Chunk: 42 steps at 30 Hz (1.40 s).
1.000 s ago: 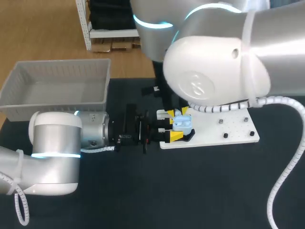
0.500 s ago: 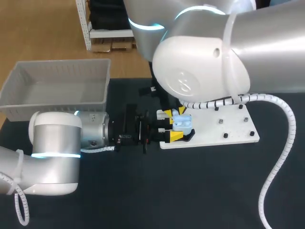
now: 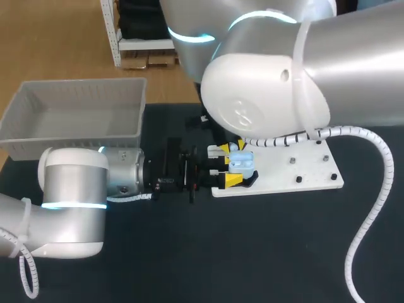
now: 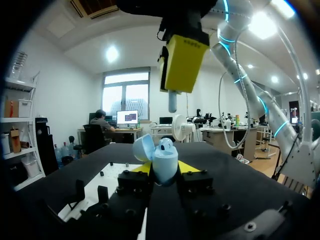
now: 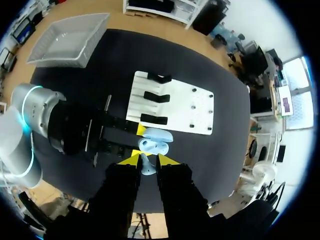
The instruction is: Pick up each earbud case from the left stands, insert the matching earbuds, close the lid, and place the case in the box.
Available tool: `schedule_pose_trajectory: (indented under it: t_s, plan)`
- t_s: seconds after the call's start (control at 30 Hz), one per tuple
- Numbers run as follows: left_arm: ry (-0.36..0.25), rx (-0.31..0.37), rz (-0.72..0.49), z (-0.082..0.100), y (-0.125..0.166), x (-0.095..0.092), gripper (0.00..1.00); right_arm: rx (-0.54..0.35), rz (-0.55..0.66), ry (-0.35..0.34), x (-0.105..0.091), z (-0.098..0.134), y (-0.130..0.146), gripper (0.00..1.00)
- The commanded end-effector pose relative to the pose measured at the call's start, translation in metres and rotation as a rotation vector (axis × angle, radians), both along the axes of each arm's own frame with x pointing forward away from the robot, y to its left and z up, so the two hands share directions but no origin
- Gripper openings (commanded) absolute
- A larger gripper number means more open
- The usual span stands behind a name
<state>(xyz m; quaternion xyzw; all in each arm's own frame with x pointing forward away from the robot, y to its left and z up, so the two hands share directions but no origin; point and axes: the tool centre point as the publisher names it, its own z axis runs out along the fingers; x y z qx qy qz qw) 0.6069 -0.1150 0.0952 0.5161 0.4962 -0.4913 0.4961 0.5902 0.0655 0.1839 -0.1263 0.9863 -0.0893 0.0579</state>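
The yellow fingertips (image 4: 144, 168) of the left gripper (image 3: 227, 166) are clamped from 2 sides on the light blue earbud case (image 4: 164, 159), which is held with its lid swung open. The right gripper (image 5: 147, 161) hangs directly above the open case, its 2 fingers pinched on a pale earbud (image 4: 172, 102) whose stem points down at the case without touching it. In the right wrist view the case lies just ahead of that gripper's tips. The case is held at the near left edge of a white board (image 3: 309, 170), which carries 3 black stands (image 5: 156, 96) and a few small pegs. The board lies on the black table (image 3: 252, 252). The grey box (image 3: 76, 136) sits well apart at the table's far left corner.
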Motion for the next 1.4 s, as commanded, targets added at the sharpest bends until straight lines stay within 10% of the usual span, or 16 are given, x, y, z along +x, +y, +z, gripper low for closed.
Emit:
schedule_pose_trajectory:
  t_s: [0.03, 1.4]
  plan:
    - [-0.001, -0.002, 0.003, 0.000, 0.000, -0.001, 0.00, -0.005, 0.068, -0.003, 0.000, -0.007, -0.001, 0.00]
    - [-0.001, -0.002, 0.003, 0.000, 0.000, -0.001, 0.00, -0.035, 0.178, 0.012, 0.002, -0.028, -0.003, 0.00]
